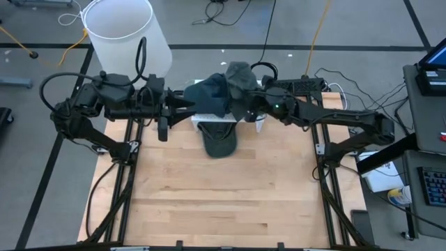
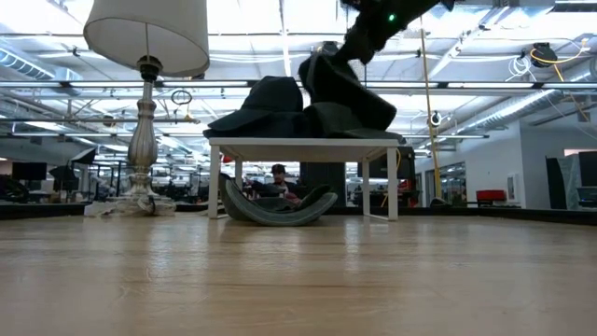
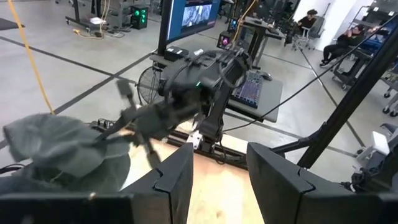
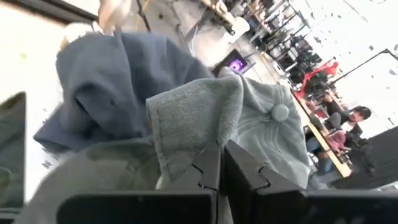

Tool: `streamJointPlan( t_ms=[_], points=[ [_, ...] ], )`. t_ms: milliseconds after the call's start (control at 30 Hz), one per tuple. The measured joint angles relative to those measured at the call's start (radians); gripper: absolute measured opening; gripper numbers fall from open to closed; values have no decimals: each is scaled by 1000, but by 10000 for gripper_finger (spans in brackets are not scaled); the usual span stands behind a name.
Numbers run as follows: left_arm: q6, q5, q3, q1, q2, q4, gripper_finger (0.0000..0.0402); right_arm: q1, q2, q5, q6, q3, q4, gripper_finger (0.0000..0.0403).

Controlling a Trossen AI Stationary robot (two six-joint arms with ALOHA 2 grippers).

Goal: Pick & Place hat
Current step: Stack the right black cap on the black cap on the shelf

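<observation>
A small white stand [image 1: 216, 120] [image 2: 303, 143] sits at the table's far middle. A navy hat [image 1: 209, 94] [image 4: 106, 81] lies on top of it. A grey cap [image 1: 240, 78] [image 2: 340, 89] [image 4: 261, 124] is partly on the stand beside the navy hat, and my right gripper [image 1: 249, 104] [image 4: 221, 165] is shut on it. A dark green cap [image 1: 219, 139] [image 2: 278, 205] lies on the table under the stand's near side. My left gripper [image 1: 182, 103] [image 3: 219, 180] is open, level, just left of the stand, with nothing between its fingers. My right gripper pinches a folded edge of the grey cap's cloth [image 4: 186, 146] between its two fingers, below the crown's button [image 4: 281, 112]. It comes slanting down from the table's right. The cap's upper part is raised, and its lower part [image 2: 354, 117] still lies on the stand.
A lamp with a white shade [image 1: 125, 31] [image 2: 146, 37] stands at the far left, behind my left arm. The near half of the wooden table [image 1: 223, 202] is bare. A desk with a keyboard [image 1: 432, 185] stands off the table's right.
</observation>
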Motion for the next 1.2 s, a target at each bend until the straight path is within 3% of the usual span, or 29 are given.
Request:
streamJointPlan(
  t_ms=[267, 533, 900, 1000, 1200],
  points=[
    [-15, 0, 0, -4, 0, -7, 152, 32, -30, -14, 78, -19, -144, 1],
    [-24, 1, 0, -5, 0, -7, 152, -19, -13, -167, 87, -101, -118, 6],
    [-20, 2, 0, -9, 0, -6, 152, -2, -44, -212, -12, -123, -11, 101],
    [-16, 3, 0, -19, 0, -6, 152, -5, -83, -197, 85, -123, 5, 131],
    [-13, 3, 0, -26, 0, -6, 152, -142, -99, -255, 233, -122, 274, 146]
  ],
)
